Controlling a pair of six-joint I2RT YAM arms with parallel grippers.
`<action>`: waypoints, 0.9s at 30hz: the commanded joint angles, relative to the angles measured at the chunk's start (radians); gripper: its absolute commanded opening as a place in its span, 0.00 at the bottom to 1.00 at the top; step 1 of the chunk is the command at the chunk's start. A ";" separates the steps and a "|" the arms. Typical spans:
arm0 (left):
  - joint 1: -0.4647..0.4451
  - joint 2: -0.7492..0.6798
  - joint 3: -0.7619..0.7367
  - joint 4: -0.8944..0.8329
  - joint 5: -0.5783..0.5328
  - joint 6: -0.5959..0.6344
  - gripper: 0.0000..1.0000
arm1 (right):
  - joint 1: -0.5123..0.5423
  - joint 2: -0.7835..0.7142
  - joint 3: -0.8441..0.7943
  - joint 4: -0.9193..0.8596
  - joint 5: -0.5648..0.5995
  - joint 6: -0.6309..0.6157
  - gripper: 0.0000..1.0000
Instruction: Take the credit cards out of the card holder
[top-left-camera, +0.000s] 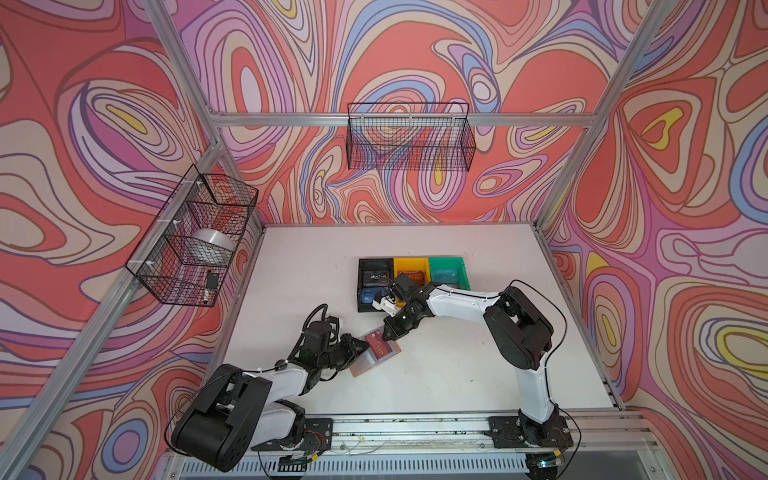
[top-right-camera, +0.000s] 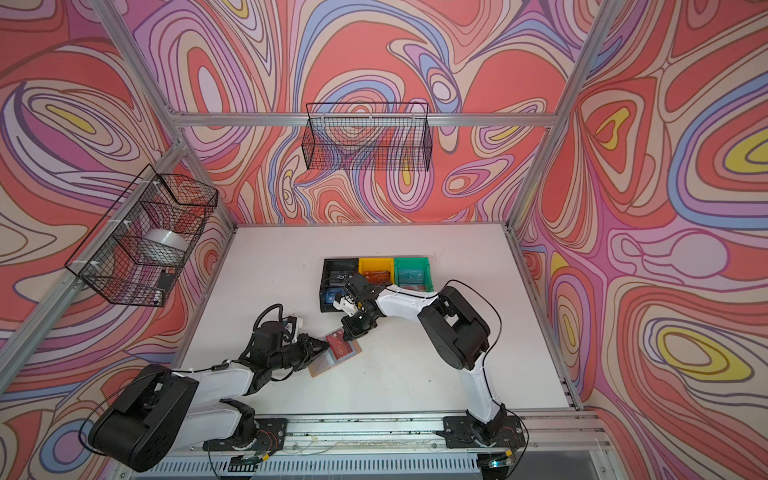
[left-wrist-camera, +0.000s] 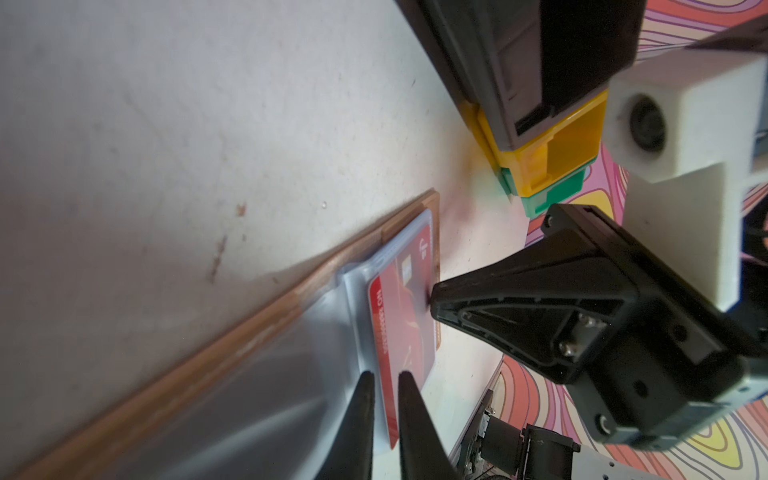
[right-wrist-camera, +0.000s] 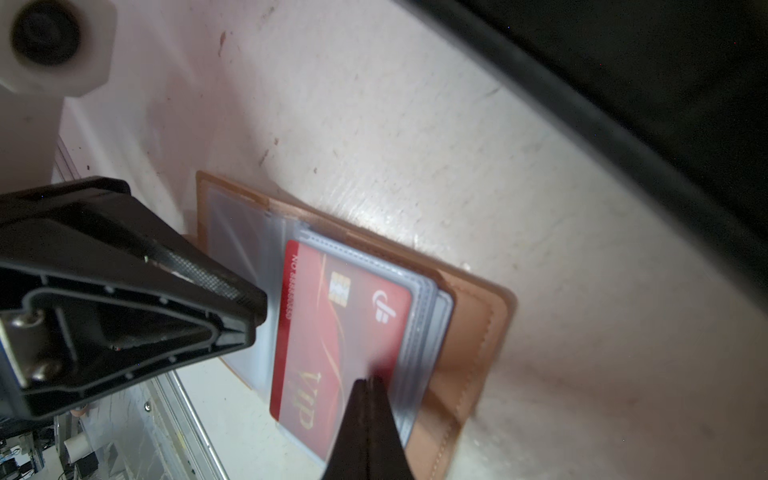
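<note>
Right tool (right-wrist-camera: 368, 380): jaws closed, tip pressed down on the red VIP card (right-wrist-camera: 328, 332). Left tool (left-wrist-camera: 384, 376): fingers barely parted, at the edge of the clear sleeve page bearing that card. Card holder (right-wrist-camera: 478, 328): tan, lay open and flat on the white bench (right-wrist-camera: 415, 124), between both arms. Black bin (top-left-camera: 362, 270), yellow bin (top-left-camera: 409, 262), green bin (top-left-camera: 448, 261): stood in a row behind, cards inside.

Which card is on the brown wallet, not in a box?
The red VIP card, lying on the open card holder. Other cards sit in the black bin, yellow bin and green bin.
</note>
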 joint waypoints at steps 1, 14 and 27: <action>-0.008 0.018 -0.013 0.029 -0.018 -0.004 0.16 | -0.002 0.047 -0.004 -0.027 0.062 -0.007 0.00; -0.017 0.096 0.000 0.102 -0.016 -0.018 0.16 | -0.006 0.053 -0.010 -0.029 0.053 -0.008 0.00; -0.025 0.134 0.010 0.110 -0.028 -0.021 0.16 | -0.006 0.046 -0.023 -0.025 0.050 -0.009 0.01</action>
